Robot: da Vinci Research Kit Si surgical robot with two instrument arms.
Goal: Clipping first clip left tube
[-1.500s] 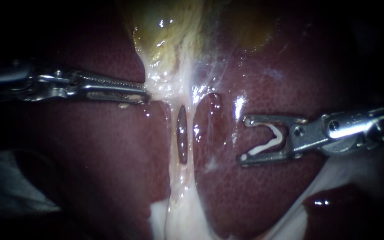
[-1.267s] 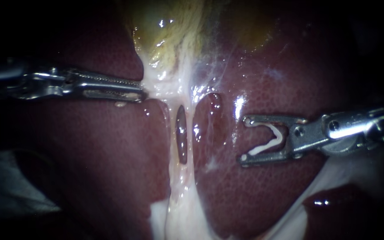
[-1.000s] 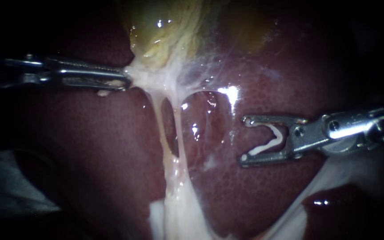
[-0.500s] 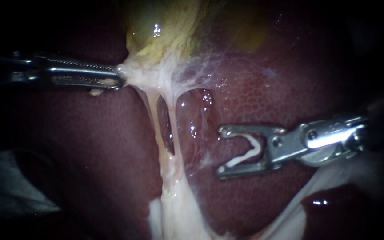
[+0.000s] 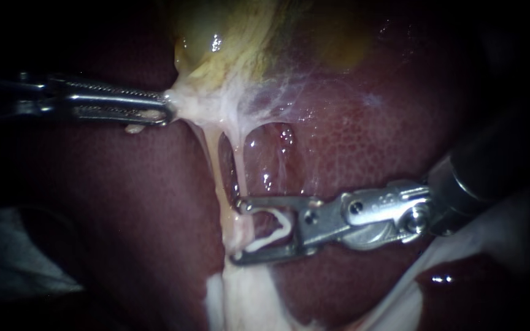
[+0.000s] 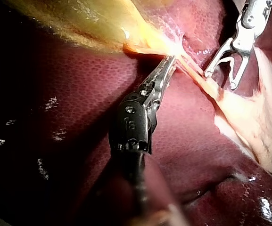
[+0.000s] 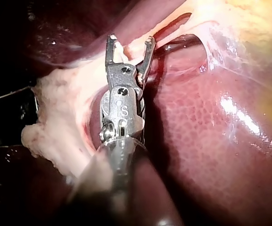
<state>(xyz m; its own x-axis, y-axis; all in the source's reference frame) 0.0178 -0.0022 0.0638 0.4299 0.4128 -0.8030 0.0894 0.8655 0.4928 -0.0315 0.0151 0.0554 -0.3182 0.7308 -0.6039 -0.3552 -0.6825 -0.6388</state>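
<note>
My left instrument (image 5: 165, 111) comes in from the left, its jaws shut on pale tissue at the neck of the yellow gallbladder (image 5: 228, 37), pulling it sideways. Two thin pale tubes run down from there: the left tube (image 5: 215, 165) and a finer right tube (image 5: 237, 168). They join lower down. My right instrument (image 5: 237, 230) has its jaws open, with an open white clip (image 5: 271, 230) seated in them. Its tips straddle the pale strand where the tubes join. The right wrist view shows pale tissue between those open jaws (image 7: 130, 44). The left wrist view shows the left instrument's shut jaws (image 6: 168, 63) on the stretched tissue.
Dark red liver (image 5: 369, 135) lies under and around everything. A thick pad of white fatty tissue (image 5: 246, 300) sits below the tubes, also beside the right instrument's shaft (image 7: 55, 117). Thin webbing (image 5: 277, 92) spreads from the gallbladder neck over the liver.
My left instrument has pulled the gallbladder neck up and to the left, slanting the tubes. My right instrument has moved left with its clip, from well clear of the tubes to straddling them.
</note>
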